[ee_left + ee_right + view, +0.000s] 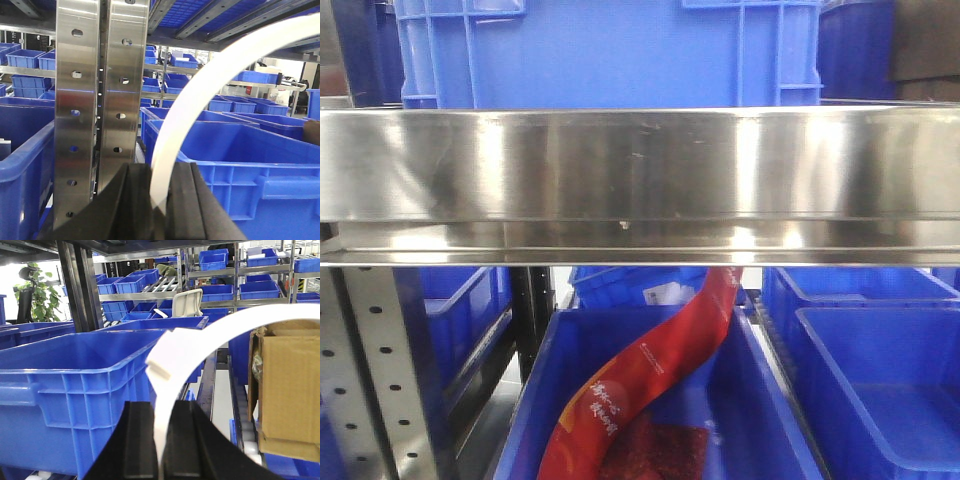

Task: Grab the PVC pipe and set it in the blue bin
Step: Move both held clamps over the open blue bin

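Observation:
In the left wrist view my left gripper (160, 172) is shut on a white curved PVC pipe (210, 75) that arcs up and to the right in front of a large blue bin (260, 165). In the right wrist view my right gripper (162, 407) is shut on a white PVC arc (225, 330) with a squared tab near the jaws, beside the same blue bin (75, 390). I cannot tell whether both views show the same piece. Neither gripper nor pipe shows in the front view.
A steel shelf beam (640, 180) fills the middle of the front view, with a blue bin (535, 400) below holding a red package (650, 370). A perforated steel post (95, 100) stands close on the left. A cardboard box (287, 390) sits at the right.

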Motion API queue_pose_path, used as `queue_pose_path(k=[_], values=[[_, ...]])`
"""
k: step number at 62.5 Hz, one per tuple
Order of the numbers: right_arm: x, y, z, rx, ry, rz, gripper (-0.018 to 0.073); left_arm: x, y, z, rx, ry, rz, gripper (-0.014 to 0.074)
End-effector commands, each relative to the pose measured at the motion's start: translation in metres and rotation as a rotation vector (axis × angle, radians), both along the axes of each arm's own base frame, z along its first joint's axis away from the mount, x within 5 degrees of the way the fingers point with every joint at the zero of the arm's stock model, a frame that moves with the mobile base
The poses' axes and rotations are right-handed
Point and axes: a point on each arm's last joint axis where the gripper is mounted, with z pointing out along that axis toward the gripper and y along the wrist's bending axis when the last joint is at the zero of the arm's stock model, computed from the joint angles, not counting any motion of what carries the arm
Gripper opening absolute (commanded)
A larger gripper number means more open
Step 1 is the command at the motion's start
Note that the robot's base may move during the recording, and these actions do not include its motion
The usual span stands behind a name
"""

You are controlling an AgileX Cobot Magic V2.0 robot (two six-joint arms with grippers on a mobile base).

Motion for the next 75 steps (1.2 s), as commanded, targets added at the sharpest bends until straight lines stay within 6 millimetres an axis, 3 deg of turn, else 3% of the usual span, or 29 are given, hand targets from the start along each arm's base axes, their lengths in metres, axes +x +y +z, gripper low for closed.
queue_pose_path(k=[1, 48, 60, 68, 75], values=[[-0.001, 0.0, 0.002, -0.016, -0.023, -0.005, -0.0162, -0.002, 0.0, 0.002, -0.008, -0.024, -0.006, -0.0111], [-0.001, 0.0, 0.002, -0.016, -0.023, -0.005, -0.0162, -0.002, 0.0, 0.005, -0.013, -0.055, -0.008, -0.0111], [0.0, 0.0, 0.0, 0.012, -0.001, 0.004, -0.0162, 0.0, -0.001, -0.002, -0.029, 0.029, -0.013, -0.0111], [0.004, 0.002, 0.012, 0.016, 0.034, 0.017, -0.0162, 0.004, -0.002, 0.01, -0.053, 0.075, -0.022, -0.0111], [0.018, 0.006, 0.03, 0.007, 0.062, 0.044, -0.0162, 0.023, -0.005, 0.028, -0.036, 0.168, -0.021, -0.0111]])
